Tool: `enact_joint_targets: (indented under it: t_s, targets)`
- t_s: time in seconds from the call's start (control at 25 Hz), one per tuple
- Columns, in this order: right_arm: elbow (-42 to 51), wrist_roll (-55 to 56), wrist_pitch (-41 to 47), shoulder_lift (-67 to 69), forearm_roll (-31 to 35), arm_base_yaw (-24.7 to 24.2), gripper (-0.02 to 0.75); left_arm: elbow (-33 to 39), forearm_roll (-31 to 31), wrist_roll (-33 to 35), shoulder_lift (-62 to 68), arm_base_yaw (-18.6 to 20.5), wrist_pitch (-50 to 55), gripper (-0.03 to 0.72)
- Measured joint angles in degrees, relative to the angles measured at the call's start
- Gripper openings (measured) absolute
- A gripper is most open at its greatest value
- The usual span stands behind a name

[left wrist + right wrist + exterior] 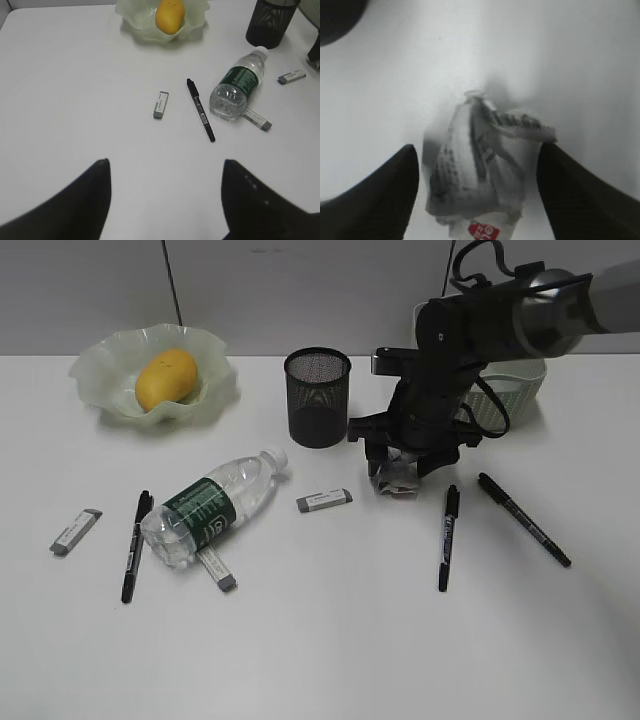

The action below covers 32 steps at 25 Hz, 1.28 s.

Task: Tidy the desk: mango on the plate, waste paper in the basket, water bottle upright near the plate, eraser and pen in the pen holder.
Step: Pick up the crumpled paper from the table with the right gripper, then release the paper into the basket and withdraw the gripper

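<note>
On the smooth white bench (330, 640), my left fingers (165, 200) spread wide over bare surface, the mango (166, 378) sits in the ruffled plate (100, 370), and the crumpled, printed waste paper (480, 170) lies between my right fingers (477, 192), spread on either side of it.

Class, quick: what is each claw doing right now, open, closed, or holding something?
Left claw: open, holding nothing, above bare desk.
Right claw: open, straddling the waste paper, not yet gripping it.
</note>
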Motion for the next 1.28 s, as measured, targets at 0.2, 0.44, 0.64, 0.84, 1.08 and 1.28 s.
enact_joint_targets:
  t_s: [0.2,0.44,0.64,0.84,1.08,1.28]
  targets:
    - [-0.7,-0.1,-0.1,0.6,0.5,0.0,0.36,0.0,0.0,0.0,0.0,0.0,0.0,0.513]
    - [-3.4,-2.9,4.2,0.6,0.5,0.0,0.29,0.1,0.0,0.0,0.0,0.0,0.0,0.508]
    - [-6.3,-6.9,9.2,-2.1,0.6,0.0,0.287,0.1,0.0,0.0,0.0,0.0,0.0,0.506]
    - [-7.6,-9.0,9.5,-8.8,-0.5,-0.4,0.286,0.1,0.0,0.0,0.0,0.0,0.0,0.503]
    - [-13.5,-9.1,8.8,-10.6,-2.6,-5.0,0.286,0.1,0.0,0.0,0.0,0.0,0.0,0.502]
    - [-14.8,-9.1,4.4,-10.6,-3.9,-11.6,0.286,0.1,0.0,0.0,0.0,0.0,0.0,0.5]
